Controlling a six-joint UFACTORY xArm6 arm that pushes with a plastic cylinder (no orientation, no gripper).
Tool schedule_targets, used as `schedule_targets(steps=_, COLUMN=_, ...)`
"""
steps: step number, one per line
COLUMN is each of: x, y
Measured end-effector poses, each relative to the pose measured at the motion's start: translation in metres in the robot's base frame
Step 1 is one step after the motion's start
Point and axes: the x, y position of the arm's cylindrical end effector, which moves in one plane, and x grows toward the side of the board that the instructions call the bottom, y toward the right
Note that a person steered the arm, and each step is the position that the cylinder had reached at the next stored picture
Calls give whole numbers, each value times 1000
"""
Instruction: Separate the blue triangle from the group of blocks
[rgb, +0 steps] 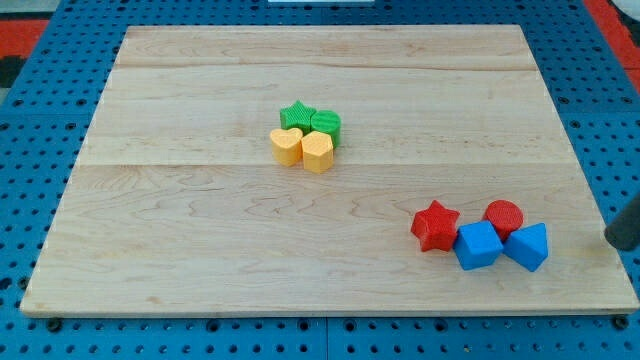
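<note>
Blue triangle (528, 246) touching blue cube (477, 245) and red cylinder (503, 215), my tip (612, 240) right, no pincer visible

Pale wooden bench (200, 240) of joined planks, grain running left to right, filling most of the view under even, soft light. Beneath and around it, a blue perforated base (40, 110) with regular rows of holes. At the view's top corners, patches of red perforated surface (30, 25), and a white strip along the top edge.
</note>
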Motion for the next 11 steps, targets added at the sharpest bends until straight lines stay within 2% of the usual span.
schedule_targets(steps=1, x=10, y=8)
schedule_targets(steps=2, x=10, y=-45)
schedule_targets(steps=4, x=-1, y=-103)
schedule_targets(steps=8, x=-5, y=-120)
schedule_targets(steps=9, x=-5, y=-169)
schedule_targets(steps=11, x=-32, y=-200)
